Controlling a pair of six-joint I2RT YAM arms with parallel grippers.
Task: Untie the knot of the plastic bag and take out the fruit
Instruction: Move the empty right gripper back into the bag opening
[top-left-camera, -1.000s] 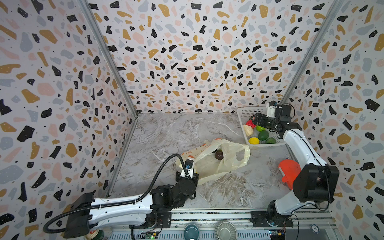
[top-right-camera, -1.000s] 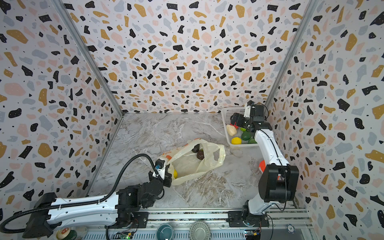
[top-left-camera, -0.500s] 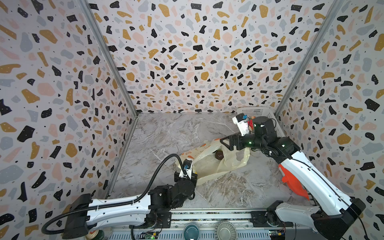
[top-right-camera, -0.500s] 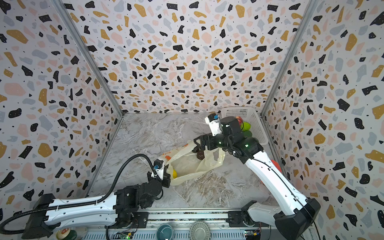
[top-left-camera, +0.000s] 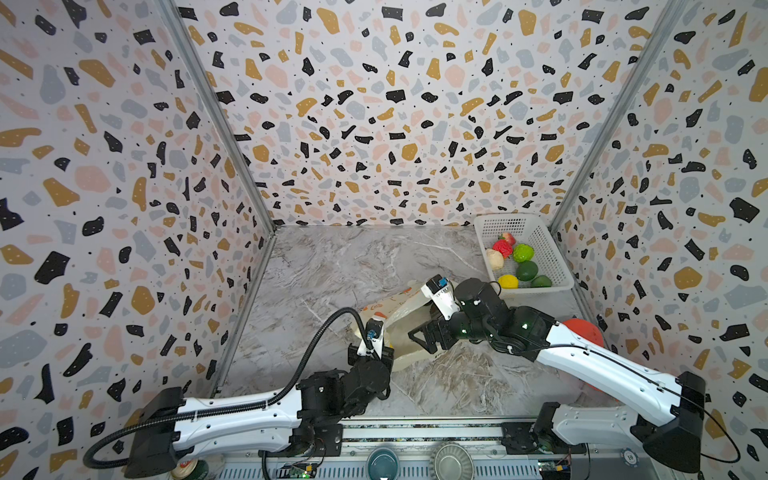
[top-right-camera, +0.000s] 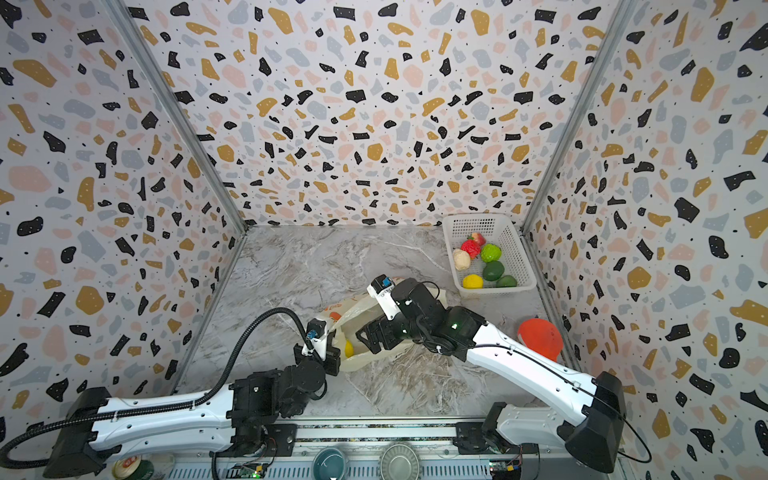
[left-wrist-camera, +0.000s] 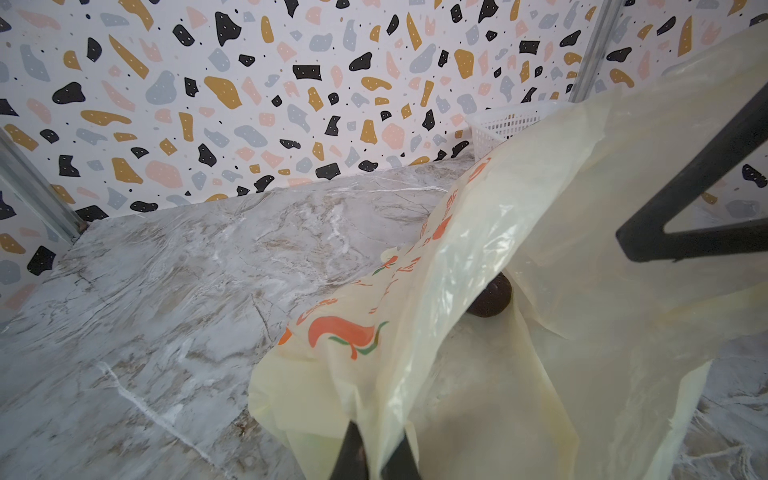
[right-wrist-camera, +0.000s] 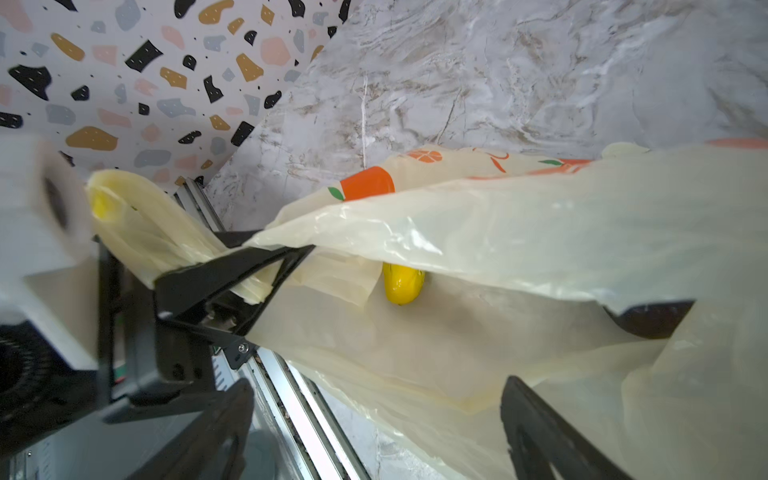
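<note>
A: Pale-yellow film of the plastic bag (top-left-camera: 402, 318) is seen pinched in the closed left gripper (top-left-camera: 375, 350), near the table's (top-left-camera: 332, 270) front edge.
B: And inside?
A: A yellow fruit (right-wrist-camera: 401, 284) and a dark fruit (left-wrist-camera: 490, 300) are seen lying within.
B: The right gripper (top-left-camera: 424, 337)?
A: It is held spread wide at the bag's mouth, nothing gripped. Further right, a white basket (top-left-camera: 515, 217) of fruit is set by the wall.

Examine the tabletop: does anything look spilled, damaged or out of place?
Nothing is spilled or damaged. An orange-red round object lies alone by the right wall, outside the white basket of fruit; I cannot tell what it is.
</note>
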